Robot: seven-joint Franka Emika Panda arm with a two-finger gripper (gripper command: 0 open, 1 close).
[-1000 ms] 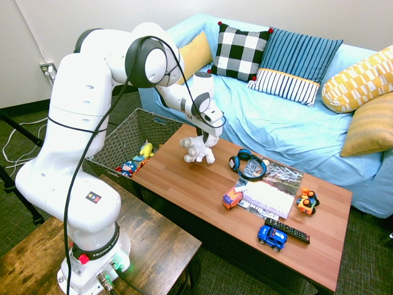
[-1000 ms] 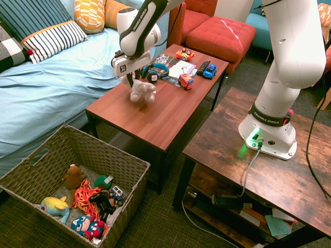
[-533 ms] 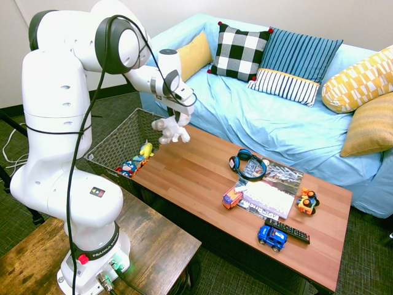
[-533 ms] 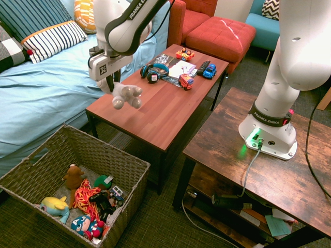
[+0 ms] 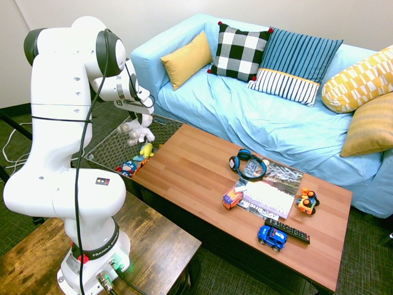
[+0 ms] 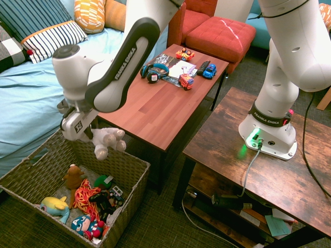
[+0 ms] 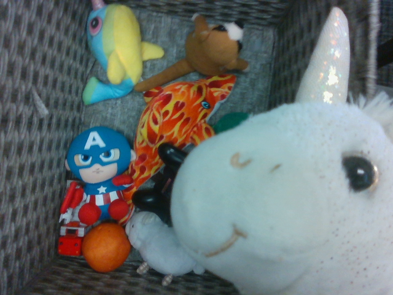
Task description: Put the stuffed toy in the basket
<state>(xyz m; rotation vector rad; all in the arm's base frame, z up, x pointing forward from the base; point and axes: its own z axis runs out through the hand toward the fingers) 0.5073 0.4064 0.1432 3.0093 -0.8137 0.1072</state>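
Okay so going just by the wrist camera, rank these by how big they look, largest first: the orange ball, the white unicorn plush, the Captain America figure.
1. White unicorn plush, partly out of frame and closest to the camera, which enlarges it
2. Captain America figure
3. Orange ball

White plush (glittery horn), grey-brown woven basket.

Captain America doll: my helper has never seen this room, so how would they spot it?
Beside the blue-covered sofa, find the large grey-brown wicker basket. Among its toys sits a small figure with a blue head. Unlike the orange ball beside it, it has a face and a white letter A.
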